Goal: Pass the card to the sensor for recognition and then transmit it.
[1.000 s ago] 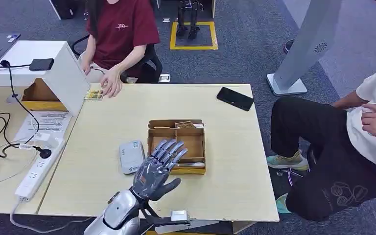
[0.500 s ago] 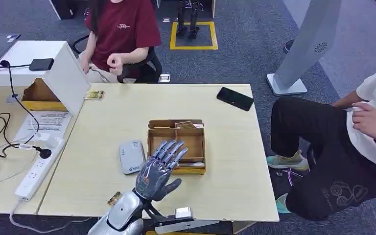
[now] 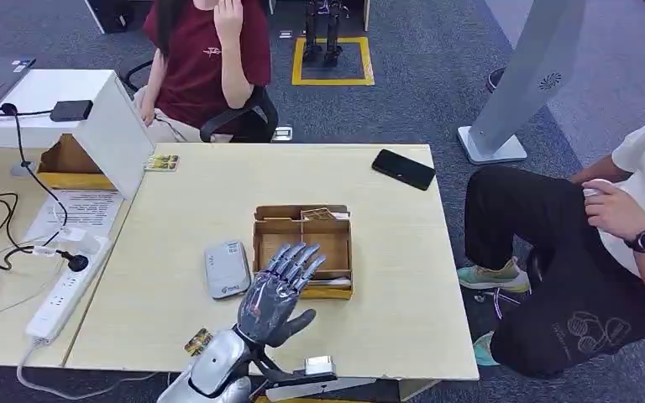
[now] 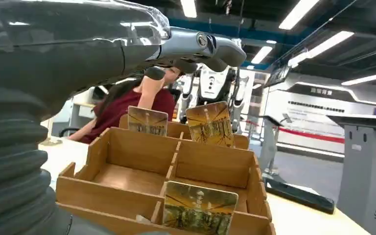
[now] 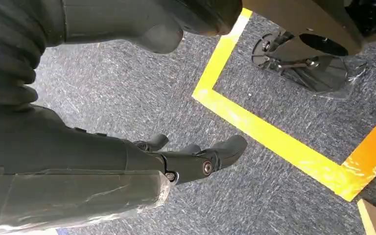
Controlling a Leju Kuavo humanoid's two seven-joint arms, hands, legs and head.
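The left hand (image 3: 279, 290) hovers over the near edge of the wooden divided box (image 3: 303, 250), fingers spread apart and holding nothing. Just ahead of its fingertips a card (image 4: 199, 208) stands upright in the box's nearest slot (two more lean at the far wall). The grey sensor (image 3: 226, 269) lies on the surface (image 3: 185, 210) just beside the hand. The right hand (image 5: 196, 159) hangs above the carpet, fingers loosely parted and empty.
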